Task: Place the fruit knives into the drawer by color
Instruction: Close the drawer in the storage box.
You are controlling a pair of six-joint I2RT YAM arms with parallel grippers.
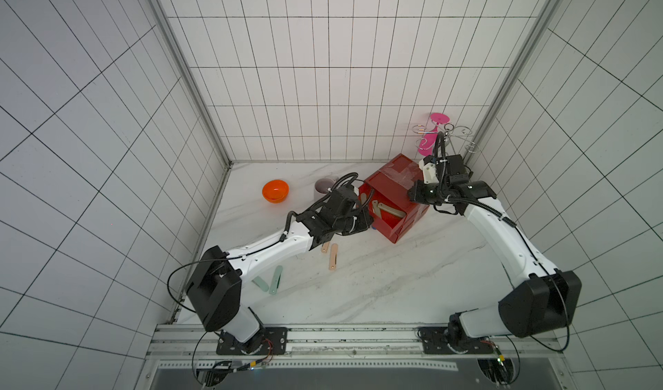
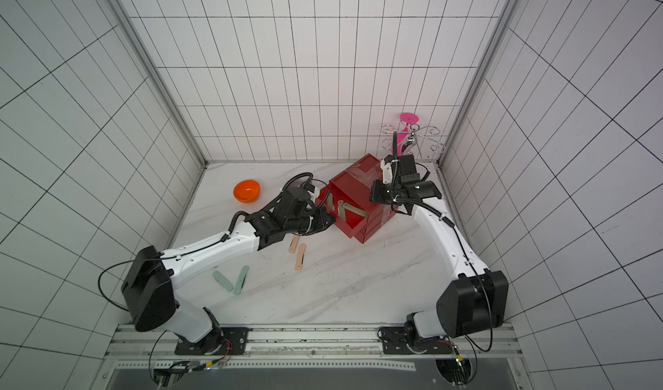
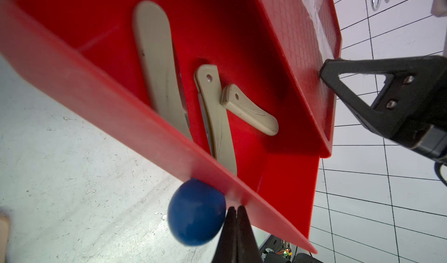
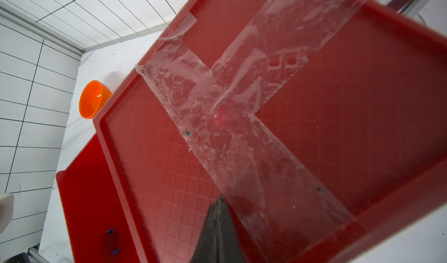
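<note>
The red drawer chest (image 1: 394,182) (image 2: 355,187) stands at the back, its top drawer (image 3: 278,177) pulled out. Three olive-grey fruit knives (image 3: 157,63) (image 3: 215,119) (image 3: 251,111) lie in that drawer. My left gripper (image 3: 235,207) (image 1: 369,226) is shut, its tips against the drawer's front panel beside the blue knob (image 3: 196,213). My right gripper (image 4: 220,198) (image 1: 410,192) is shut with its tips on the taped top (image 4: 217,104) of the chest. Two peach-pink knives (image 1: 333,257) (image 1: 325,247) and two mint knives (image 1: 275,279) (image 2: 222,280) lie on the table.
An orange bowl (image 1: 275,190) (image 4: 93,99) and a pale mauve mug (image 1: 324,187) stand at the back left of the chest. A wire rack with a pink glass (image 1: 434,133) is in the back right corner. Tiled walls close three sides.
</note>
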